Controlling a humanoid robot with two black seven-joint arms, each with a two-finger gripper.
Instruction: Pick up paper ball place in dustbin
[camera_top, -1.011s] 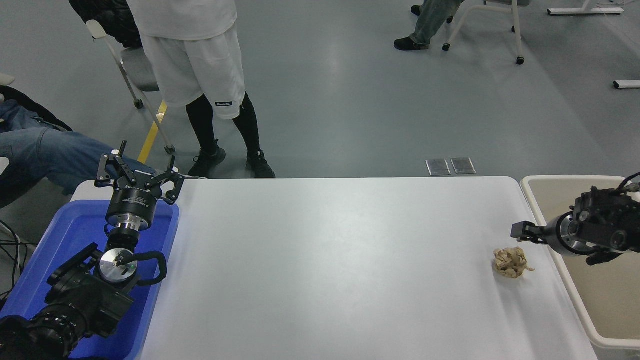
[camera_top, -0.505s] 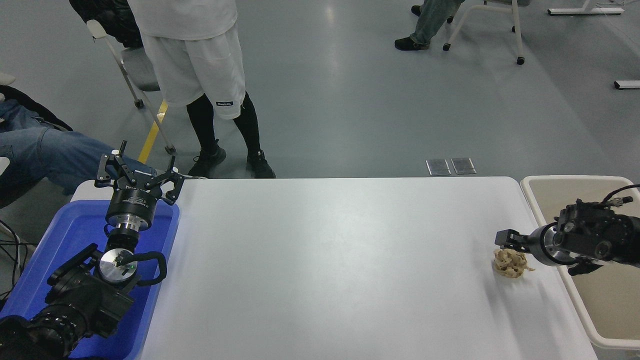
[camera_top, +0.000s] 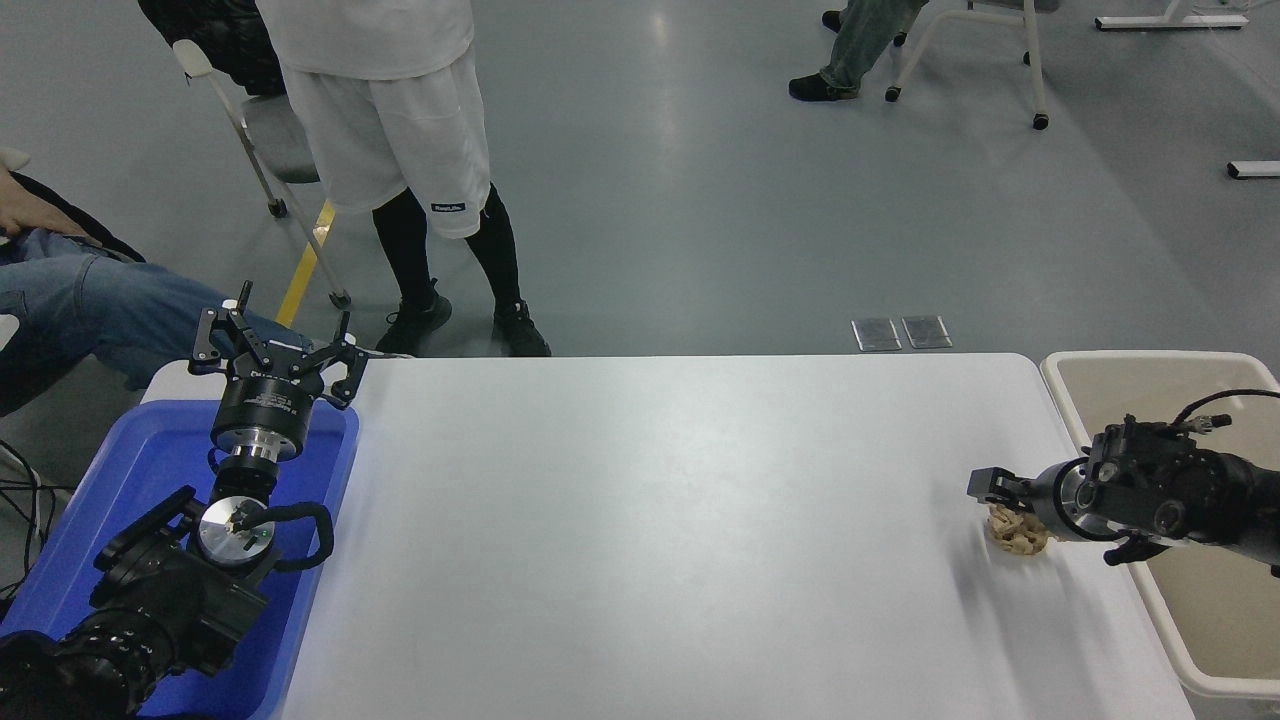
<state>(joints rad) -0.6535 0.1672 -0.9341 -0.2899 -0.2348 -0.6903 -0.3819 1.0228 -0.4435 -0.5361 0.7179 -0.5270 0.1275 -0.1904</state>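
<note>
The paper ball (camera_top: 1014, 533), a crumpled tan wad, lies on the white table (camera_top: 650, 520) near its right edge. My right gripper (camera_top: 992, 487) reaches in from the right, just above the ball, and covers its upper part; whether it touches the ball does not show. The cream dustbin (camera_top: 1060, 372) stands off the table's right side, under my right arm. Parked at the lower left, my left gripper (camera_top: 272, 345) is open over the far end of a blue tray.
A bright blue tray (camera_top: 110, 500) sits at the table's left edge beneath my left arm. A person in white shorts (camera_top: 400, 130) stands beyond the far edge, another sits at far left, and chairs stand on the grey floor.
My right gripper has moved left and down from above the dustbin's rim to just over the paper ball. The ball and the left arm have not moved.
</note>
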